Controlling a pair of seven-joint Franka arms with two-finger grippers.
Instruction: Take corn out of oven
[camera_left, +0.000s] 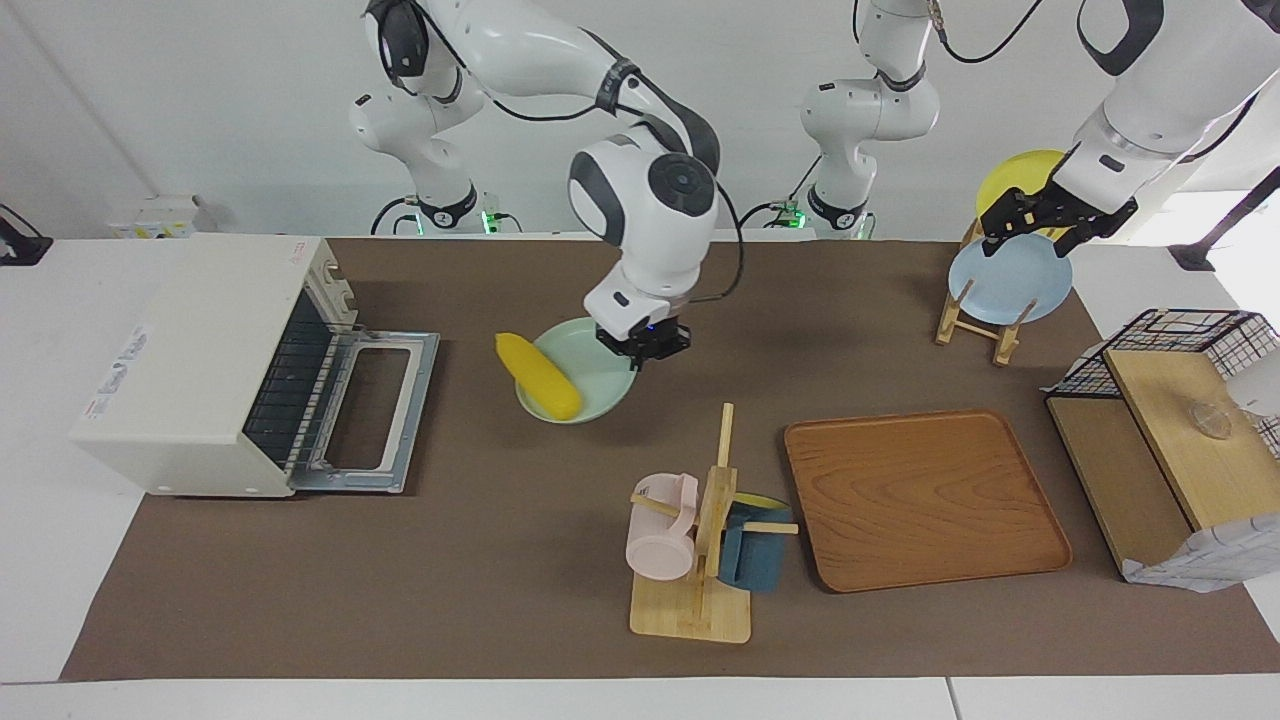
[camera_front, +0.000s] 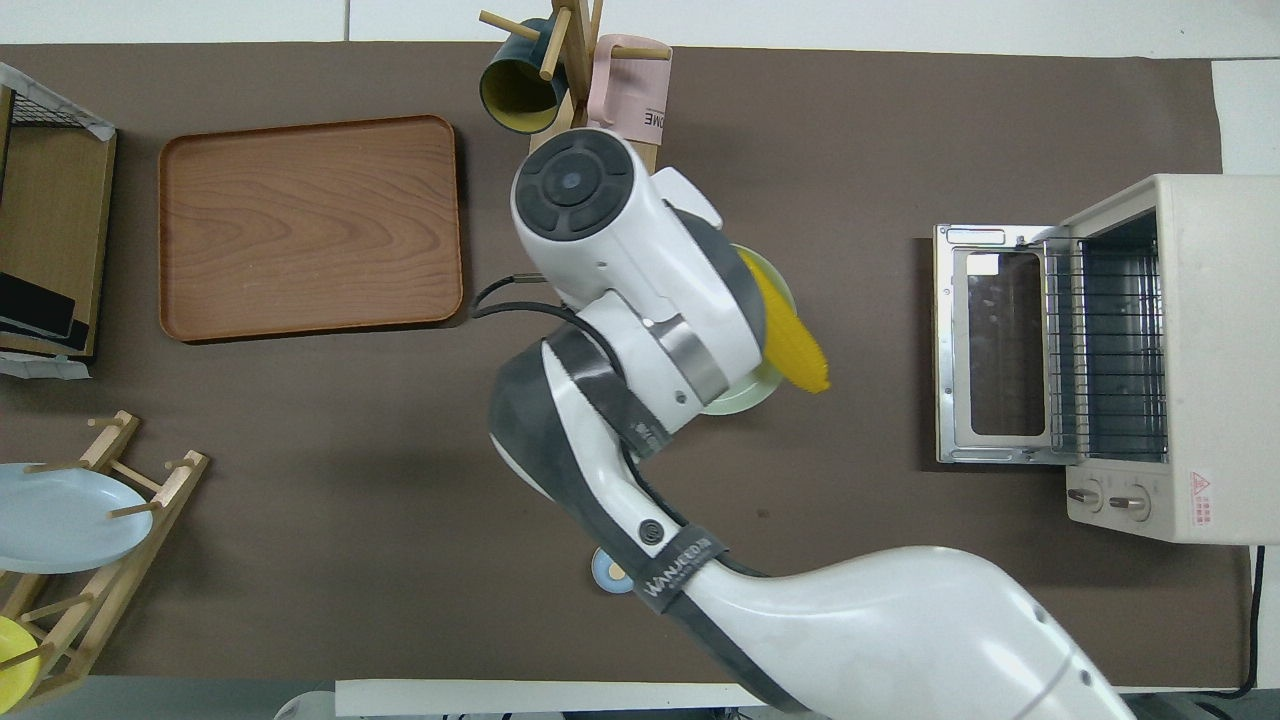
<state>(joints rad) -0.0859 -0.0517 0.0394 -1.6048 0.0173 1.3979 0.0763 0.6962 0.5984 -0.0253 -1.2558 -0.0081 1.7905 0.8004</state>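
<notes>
facing view: smooth yellow corn (camera_left: 538, 376) lies on green plate (camera_left: 600, 395); right pincer (camera_left: 641, 352) above plate, grip unclear.

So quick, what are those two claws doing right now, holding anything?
Right gripper: over the green plate, can't tell if it's holding anything; fingers unclear.
Left gripper: open, at the blue plate.

Corn (camera_left: 538, 389) lies on plate (camera_left: 600, 398) before open oven (camera_left: 200, 365)
</notes>
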